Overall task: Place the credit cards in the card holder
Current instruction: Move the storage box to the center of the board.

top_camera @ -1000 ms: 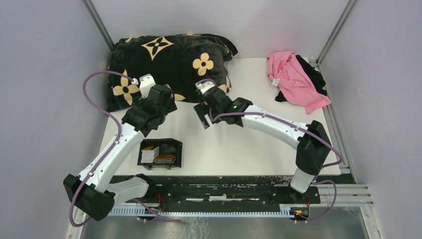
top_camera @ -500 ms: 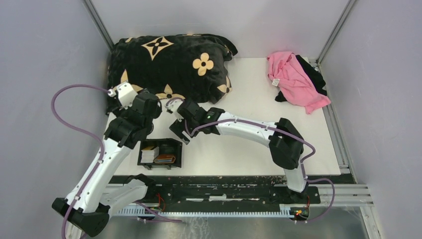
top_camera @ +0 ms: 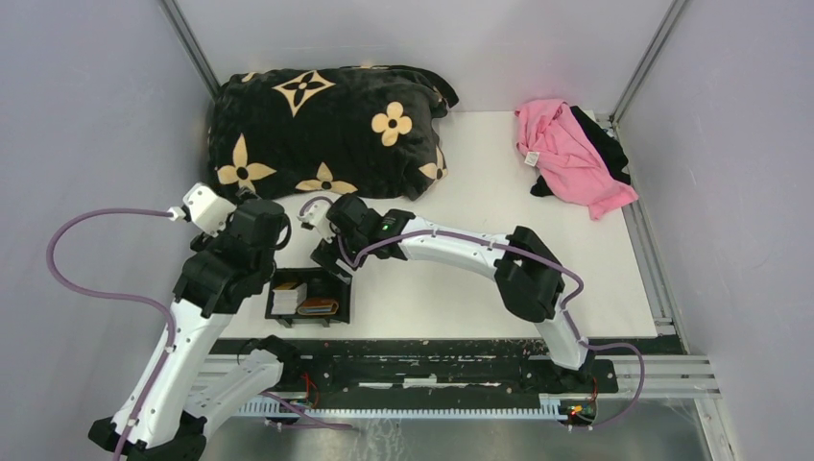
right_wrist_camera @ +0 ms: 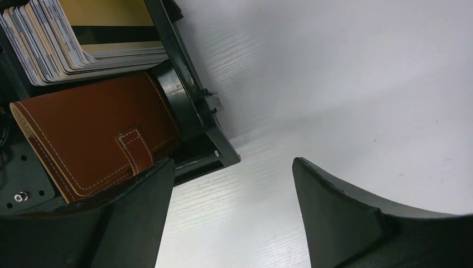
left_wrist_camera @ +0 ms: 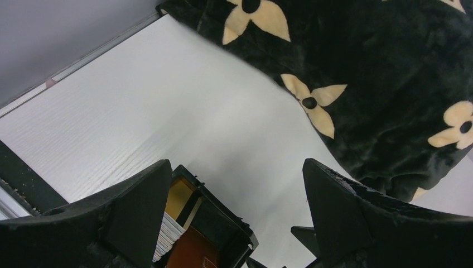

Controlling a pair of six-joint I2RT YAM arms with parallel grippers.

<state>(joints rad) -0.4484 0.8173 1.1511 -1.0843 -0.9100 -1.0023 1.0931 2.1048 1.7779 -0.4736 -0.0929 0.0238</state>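
Observation:
A black tray (top_camera: 343, 290) near the table's front left holds a pale stack of credit cards (top_camera: 287, 300) and, to their right, the closed brown card holder (top_camera: 318, 308). My left gripper (top_camera: 261, 259) hangs open above the tray's far left corner. In the left wrist view (left_wrist_camera: 235, 163) the cards (left_wrist_camera: 170, 234) and card holder (left_wrist_camera: 189, 251) show low between its fingers. My right gripper (top_camera: 331, 261) is open at the tray's far right corner, with bare table between its fingertips (right_wrist_camera: 231, 162). The card stack (right_wrist_camera: 50, 44), the card holder (right_wrist_camera: 95, 134) with its snap tab and the tray wall (right_wrist_camera: 195, 123) lie to its left.
A black blanket with tan flowers (top_camera: 326, 125) fills the far left of the table, also in the left wrist view (left_wrist_camera: 390, 84). A pink garment (top_camera: 566, 154) lies over a black one at the far right. Grey walls close both sides. A black rail (top_camera: 432, 351) runs along the near edge.
Both arms have swung from the blanket's front edge toward the near left and now stand over the tray. Both grippers stayed open.

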